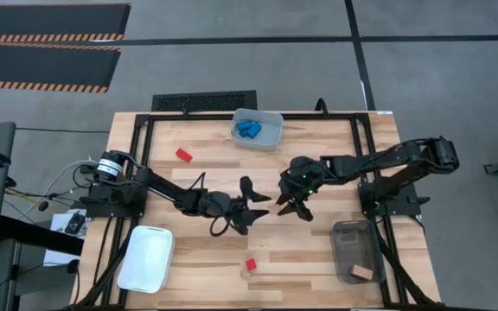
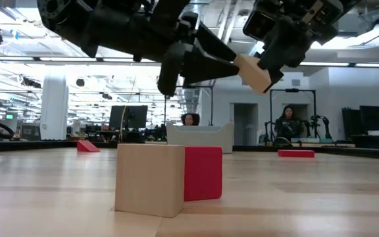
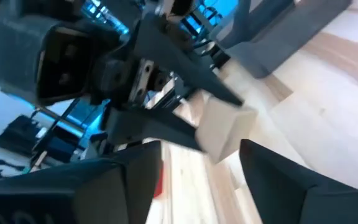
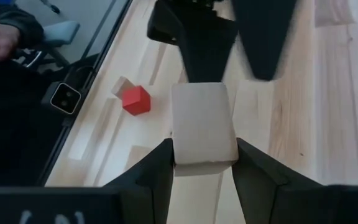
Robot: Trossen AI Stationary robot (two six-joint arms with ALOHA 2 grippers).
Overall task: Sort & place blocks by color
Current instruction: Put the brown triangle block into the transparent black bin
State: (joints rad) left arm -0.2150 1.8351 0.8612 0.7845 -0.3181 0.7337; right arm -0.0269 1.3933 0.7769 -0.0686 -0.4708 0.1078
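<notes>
**Op:** Both arms are mid-table, grippers facing each other. My right gripper (image 4: pixel 202 163) is clamped on a tan block (image 4: pixel 202 127); the fingers press its two sides and it is held off the table. In the low view the same block (image 2: pixel 252 72) hangs well above the wood.

**Eng:** And the left?

**Op:** Left gripper (image 1: pixel 251 206) is about half open, nothing in it. From its wrist camera the tan block (image 3: pixel 227 129) sits between the right gripper's fingers, just ahead of my left fingers (image 3: pixel 272 171), not touching them.

**Eng:** Other blocks?

**Op:** Near the front edge a red cube (image 1: pixel 251 264) sits on the table with a second tan block (image 2: pixel 149 178) just beside it; in the low view the two look to be touching, tan in front. The right wrist view shows that pair too, red cube (image 4: pixel 136 99) next to the tan one. A red wedge (image 1: pixel 184 155) lies alone toward the rear left.

**Eng:** Bins?

**Op:** Clear bin (image 1: pixel 275 130) at the rear centre holds blue blocks (image 1: pixel 249 130). Grey bin (image 1: pixel 344 238) at front right holds one tan piece (image 1: pixel 364 273). White bin (image 1: pixel 145 257) at front left; I can't tell what's inside.
</notes>
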